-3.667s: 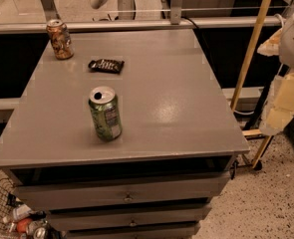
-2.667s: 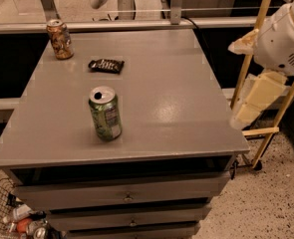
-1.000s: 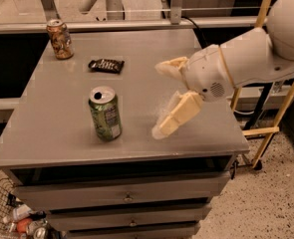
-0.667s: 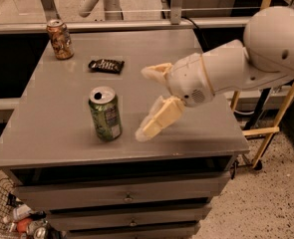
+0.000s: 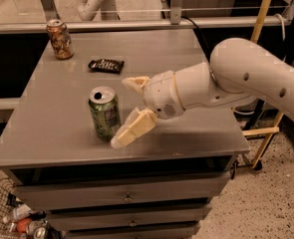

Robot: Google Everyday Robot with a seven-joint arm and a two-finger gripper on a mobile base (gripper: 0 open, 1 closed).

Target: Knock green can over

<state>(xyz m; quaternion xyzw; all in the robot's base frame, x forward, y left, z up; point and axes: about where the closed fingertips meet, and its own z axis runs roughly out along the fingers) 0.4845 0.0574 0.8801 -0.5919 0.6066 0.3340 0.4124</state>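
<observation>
I see a grey metal tabletop [image 5: 186,49] from above its front edge, on a cabinet with drawers [image 5: 129,198] below. The green can [image 5: 104,113], an aluminium soda can with a mottled light-green label and a silver top whose mouth is open, stands upright near the front edge, left of centre. I cannot read any lettering on its label.

My white robot arm [image 5: 246,73] reaches in from the right edge. Its cream two-finger gripper [image 5: 124,111] sits just to the right of the green can, fingers spread wide and holding nothing. The lower finger [image 5: 131,129] slants down toward the can's base and may be touching it; the upper finger [image 5: 134,82] points toward the can's top, apart from it.

At the back left corner stands an orange-brown patterned can [image 5: 60,39], upright. Near it, toward the centre, lies a dark flat snack wrapper [image 5: 106,64]; its print is unreadable.

A speckled floor [image 5: 266,203] shows at the right, with a yellow pole [image 5: 263,14] leaning there. A wire basket [image 5: 2,215] of litter sits at the lower left.
</observation>
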